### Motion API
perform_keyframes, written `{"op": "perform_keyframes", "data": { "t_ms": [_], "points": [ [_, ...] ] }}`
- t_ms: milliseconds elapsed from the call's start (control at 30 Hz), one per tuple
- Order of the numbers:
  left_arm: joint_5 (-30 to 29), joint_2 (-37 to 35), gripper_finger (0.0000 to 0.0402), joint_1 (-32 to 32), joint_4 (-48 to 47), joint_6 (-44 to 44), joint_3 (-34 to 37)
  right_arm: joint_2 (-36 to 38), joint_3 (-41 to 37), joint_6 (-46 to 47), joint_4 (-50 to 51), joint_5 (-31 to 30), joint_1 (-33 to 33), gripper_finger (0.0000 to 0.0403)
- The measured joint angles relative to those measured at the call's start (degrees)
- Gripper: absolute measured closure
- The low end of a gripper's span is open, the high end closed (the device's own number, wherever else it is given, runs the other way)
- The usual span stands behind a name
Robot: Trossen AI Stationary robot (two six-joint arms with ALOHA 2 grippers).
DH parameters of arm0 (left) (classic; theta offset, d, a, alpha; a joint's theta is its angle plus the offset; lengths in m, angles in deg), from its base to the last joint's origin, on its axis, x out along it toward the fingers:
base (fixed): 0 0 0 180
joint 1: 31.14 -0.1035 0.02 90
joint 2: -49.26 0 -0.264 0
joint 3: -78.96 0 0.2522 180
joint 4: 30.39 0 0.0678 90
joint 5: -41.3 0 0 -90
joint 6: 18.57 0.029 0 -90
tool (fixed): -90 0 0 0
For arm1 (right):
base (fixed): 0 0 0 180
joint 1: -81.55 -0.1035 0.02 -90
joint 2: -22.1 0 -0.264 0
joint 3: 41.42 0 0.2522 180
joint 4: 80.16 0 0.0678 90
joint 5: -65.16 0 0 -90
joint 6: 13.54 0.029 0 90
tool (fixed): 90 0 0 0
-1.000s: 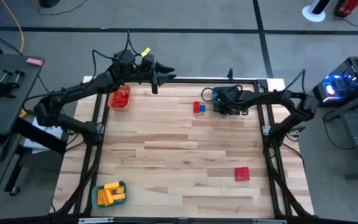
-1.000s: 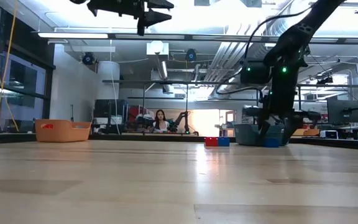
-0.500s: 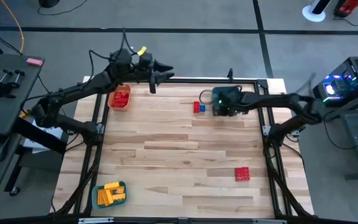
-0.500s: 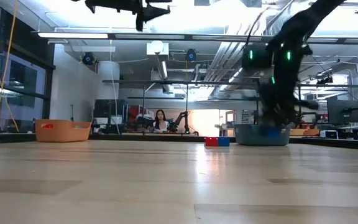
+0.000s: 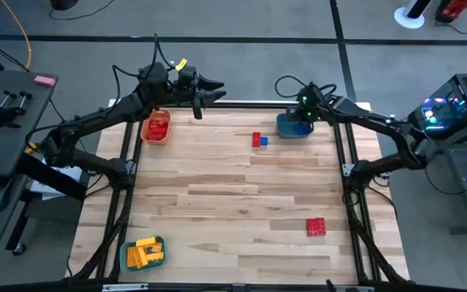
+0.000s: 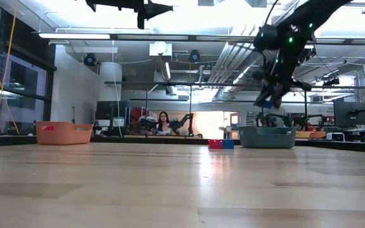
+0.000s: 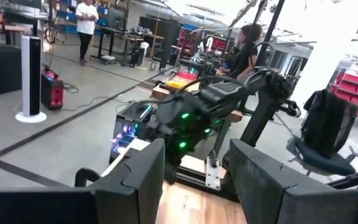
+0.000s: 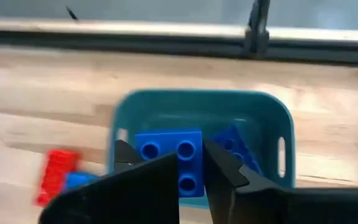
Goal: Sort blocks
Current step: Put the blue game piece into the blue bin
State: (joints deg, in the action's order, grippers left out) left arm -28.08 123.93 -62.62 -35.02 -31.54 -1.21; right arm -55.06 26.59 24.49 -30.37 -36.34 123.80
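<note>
My right gripper [image 5: 302, 113] [image 8: 191, 165] hangs shut above the teal tray [image 5: 283, 130] at the far right, holding a blue block. Another blue block lies on that tray's floor below the fingers. A red block [image 5: 256, 139] and a blue block [image 5: 264, 141] sit side by side on the table left of the tray. Another red block [image 5: 315, 226] lies near the right front. My left gripper [image 5: 215, 88] [image 7: 194, 155] is open and empty. It is held high over the far edge, right of the orange tray [image 5: 144, 130].
The orange tray holds red blocks [image 5: 159, 126]. A second teal tray [image 5: 126, 255] with yellow blocks [image 5: 144, 251] stands at the near left corner. A dark frame rail [image 5: 250, 104] runs along the table's far edge. Bare wood lies across the middle.
My right gripper has risen out of the far teal tray and drawn toward the far edge. A blue block that was low at the tray with it is now up in its fingers, above the tray. My left gripper has risen a little.
</note>
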Motion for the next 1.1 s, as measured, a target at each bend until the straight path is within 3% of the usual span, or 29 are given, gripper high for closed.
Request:
{"op": "perform_keyframes", "data": {
  "t_ms": [167, 300, 533, 600, 700, 800, 967, 1100],
  "points": [
    [0.01, 0.00, 0.0239, 0.00, 0.11, -0.44, 0.00, -3.18, -0.06, -2.79, -2.24, 1.93, 0.89, 0.0358],
    [0.00, 0.02, 0.0239, 0.00, 0.12, -0.50, 0.00, -3.42, 0.33, -6.46, -5.20, 3.27, 0.89, 0.0296],
    [0.00, 0.02, 0.0239, 0.00, 0.08, -1.02, 0.00, -3.42, 5.21, -11.34, -1.44, 3.36, 0.91, 0.0188],
    [0.00, 0.02, 0.0239, 0.00, 0.02, -1.42, 0.00, -3.42, 7.43, -12.53, -1.70, 6.49, 0.94, 0.0170],
    [0.01, 0.04, 0.0239, 0.00, -0.20, -1.45, 0.00, -3.43, 10.04, -18.46, -6.39, 17.21, 0.48, 0.0158],
    [0.00, 0.04, 0.0239, 0.00, -0.22, -1.48, 0.00, -4.66, 11.63, -32.85, -6.77, 24.50, -2.09, 0.0156],
    [0.02, 0.04, 0.0239, 0.00, -0.34, -1.99, 0.00, -10.67, 12.41, -53.82, -2.27, 23.24, -7.51, 0.0155],
    [0.06, 0.04, 0.0239, 0.00, -0.34, -3.03, 0.00, -17.23, 12.51, -58.56, -1.73, 19.48, -9.88, 0.0155]
  ]
}}
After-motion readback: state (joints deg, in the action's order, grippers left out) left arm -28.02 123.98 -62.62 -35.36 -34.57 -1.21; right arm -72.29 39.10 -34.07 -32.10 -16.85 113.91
